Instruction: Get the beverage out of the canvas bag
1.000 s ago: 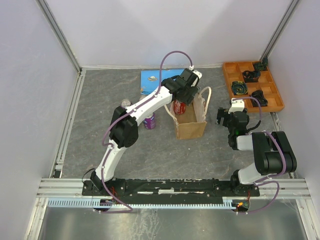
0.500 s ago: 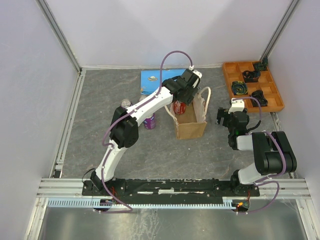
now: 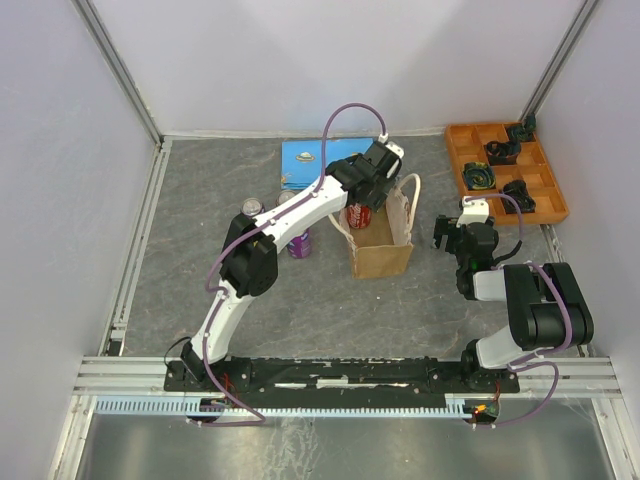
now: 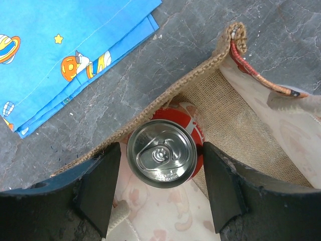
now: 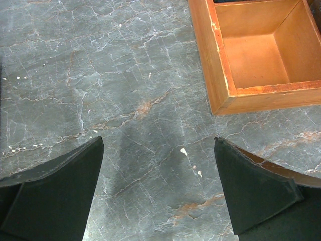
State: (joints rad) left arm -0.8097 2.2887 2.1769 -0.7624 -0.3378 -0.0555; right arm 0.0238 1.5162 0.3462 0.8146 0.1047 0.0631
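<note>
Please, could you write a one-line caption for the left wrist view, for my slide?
Left gripper straddles a red soda can at the rim of the canvas bag, near a blue printed cloth.

We find the canvas bag (image 3: 382,255) mid-table, with the beverage can (image 4: 161,153) standing inside it against its left side. Left of the bag stand a second can (image 3: 298,243) and, further left, a third can (image 3: 250,207). A cloth (image 3: 300,160) lies behind them, and a compartment tray (image 3: 455,155) sits in the far right corner.

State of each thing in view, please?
bag: upright, mouth open
red can: upright inside bag, unopened
left gripper: part open, around red can
right gripper: open, empty
purple can: upright
cloth: folded, lying flat
</note>
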